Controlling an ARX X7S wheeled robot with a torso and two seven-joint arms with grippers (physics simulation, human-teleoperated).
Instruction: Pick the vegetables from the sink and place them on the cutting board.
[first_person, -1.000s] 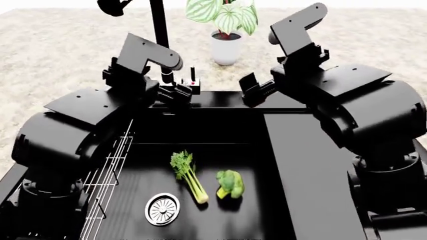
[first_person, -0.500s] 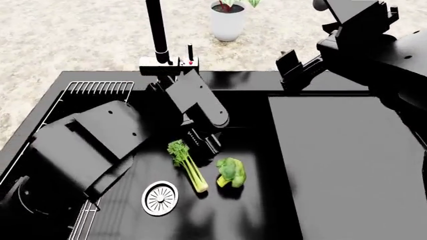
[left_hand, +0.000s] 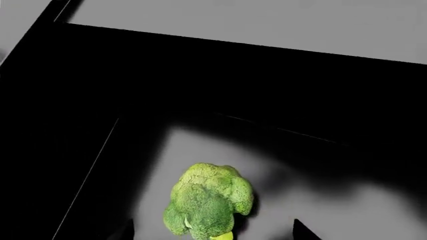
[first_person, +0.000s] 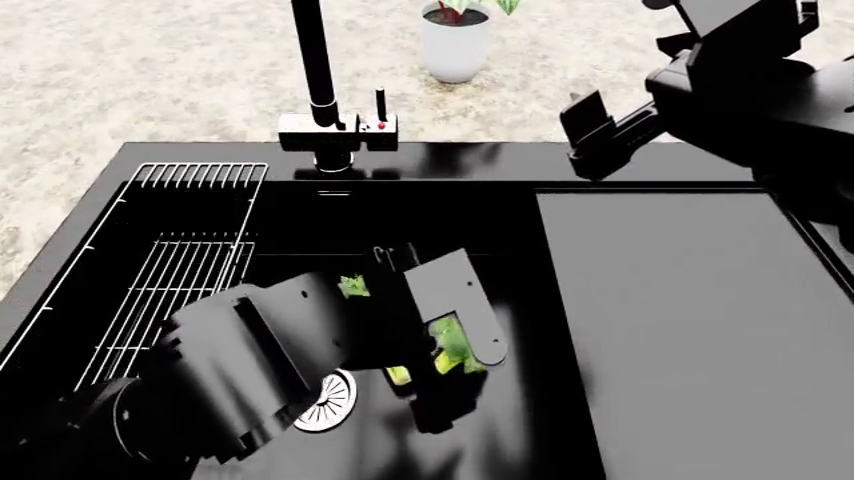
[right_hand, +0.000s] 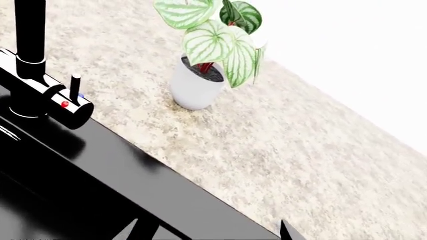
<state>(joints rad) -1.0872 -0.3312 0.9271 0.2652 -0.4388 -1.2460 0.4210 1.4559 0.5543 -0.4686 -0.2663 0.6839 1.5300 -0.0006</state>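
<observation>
The broccoli floret (first_person: 453, 345) lies on the sink floor (first_person: 534, 400), partly under my left arm. In the left wrist view the broccoli (left_hand: 210, 197) sits between the two fingertips (left_hand: 301, 231) of my open left gripper (left_hand: 212, 235), just above it. The celery stalk is mostly hidden by that arm; only its leafy top (first_person: 354, 287) and stem end (first_person: 398, 375) show. My right gripper (first_person: 594, 130) is open and empty, raised over the sink's back rim; it also shows in the right wrist view (right_hand: 210, 235). The cutting board is in view.
The flat cutting board fills the sink's right side. A wire rack (first_person: 174, 270) lies at the left and the round steel drain (first_person: 334, 395) beside my left arm. The black faucet (first_person: 314, 70) and a potted plant (first_person: 455, 45) stand behind, on the speckled counter (first_person: 160, 80).
My left arm has swung down and right into the basin, now covering the celery and reaching the broccoli. The right arm has shifted slightly.
</observation>
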